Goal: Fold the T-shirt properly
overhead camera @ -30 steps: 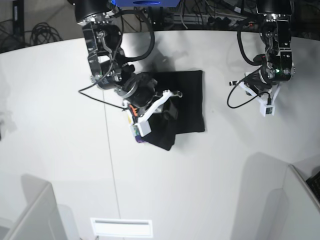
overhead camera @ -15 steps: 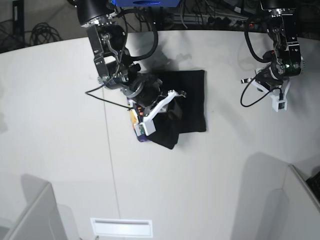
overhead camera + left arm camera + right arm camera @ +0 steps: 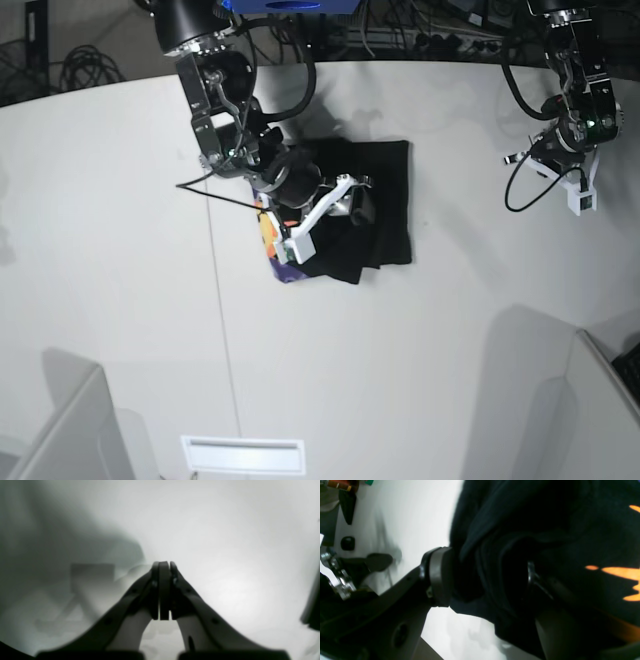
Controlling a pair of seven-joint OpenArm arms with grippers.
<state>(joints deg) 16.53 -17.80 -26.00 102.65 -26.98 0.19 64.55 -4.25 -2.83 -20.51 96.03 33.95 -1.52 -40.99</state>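
Your right gripper (image 3: 485, 580) stood parted with T-shirt (image 3: 375, 200) folds between its jaws, your left gripper (image 3: 163, 566) was closed, empty above the table (image 3: 120, 250).

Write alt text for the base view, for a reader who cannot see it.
A folded black T-shirt lies on a white table, with the right gripper over its left part. The left gripper hangs apart over bare table at the far right.
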